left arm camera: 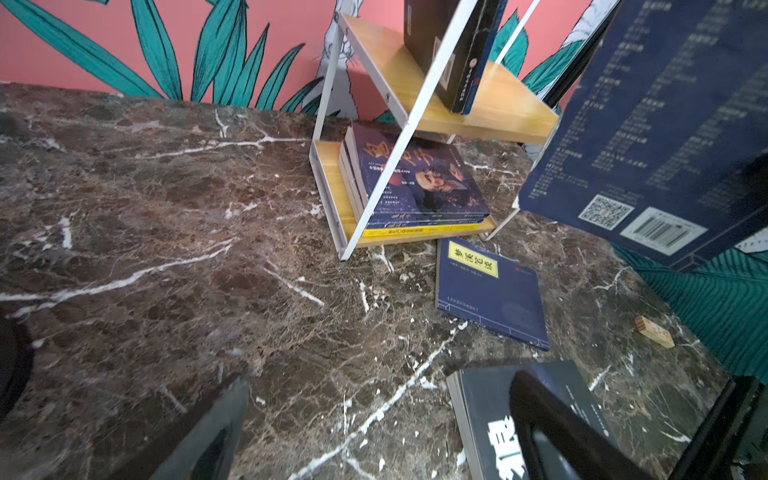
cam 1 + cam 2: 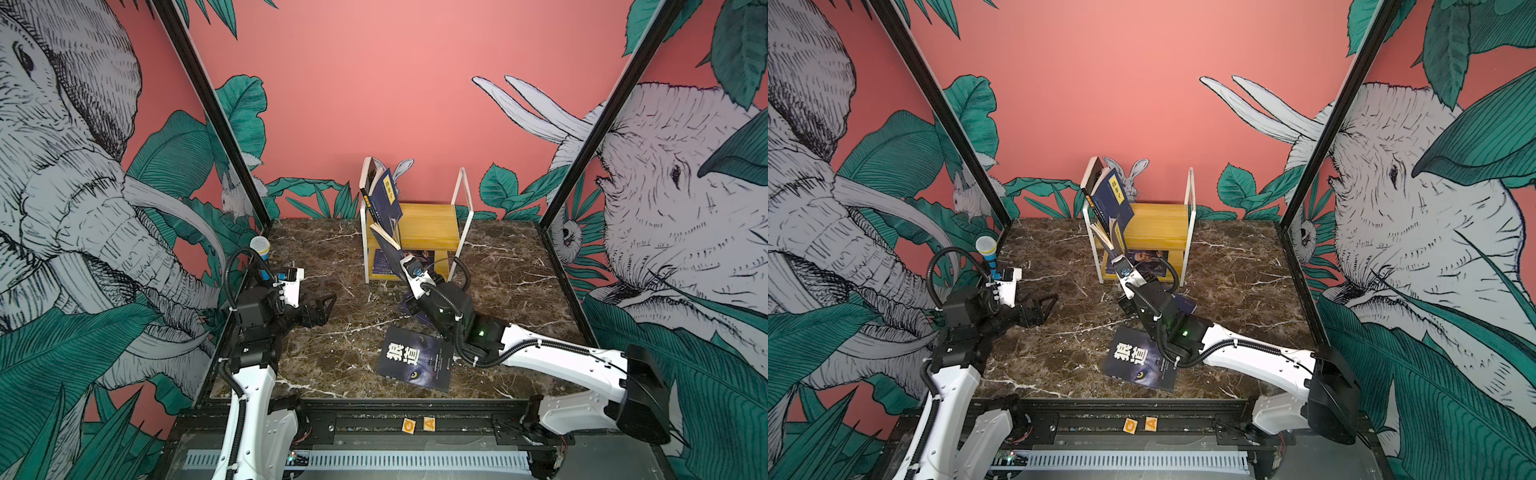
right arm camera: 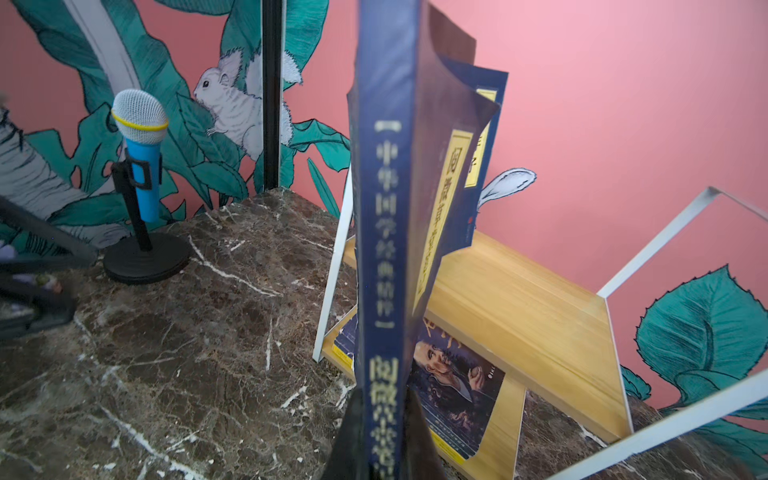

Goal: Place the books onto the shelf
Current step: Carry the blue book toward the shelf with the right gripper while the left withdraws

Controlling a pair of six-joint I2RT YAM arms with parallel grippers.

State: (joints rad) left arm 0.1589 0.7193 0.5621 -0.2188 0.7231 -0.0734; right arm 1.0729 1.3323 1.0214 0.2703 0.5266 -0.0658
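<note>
The shelf (image 2: 432, 226) (image 2: 1158, 226) stands at the back of the marble table. My right gripper (image 3: 384, 399) (image 2: 405, 266) is shut on the spine of a navy book (image 3: 382, 232) (image 2: 388, 245) (image 1: 665, 124), held upright at the shelf's left front. Another navy book (image 2: 386, 195) leans on the top board beside a dark book (image 2: 368, 174). Purple portrait books (image 1: 419, 178) (image 3: 453, 382) lie stacked on the lower board. On the table lie a navy book (image 1: 490, 291) and the black wolf-eye book (image 2: 415, 359) (image 2: 1142, 359). My left gripper (image 1: 380, 388) (image 2: 328, 305) hangs open and empty, left of them.
A blue toy microphone (image 2: 259, 249) (image 3: 141, 158) on a black stand sits at the table's back left corner. A small wooden block (image 1: 654, 331) lies on the table near the right wall. A yellow-edged book (image 1: 415, 230) lies under the purple stack.
</note>
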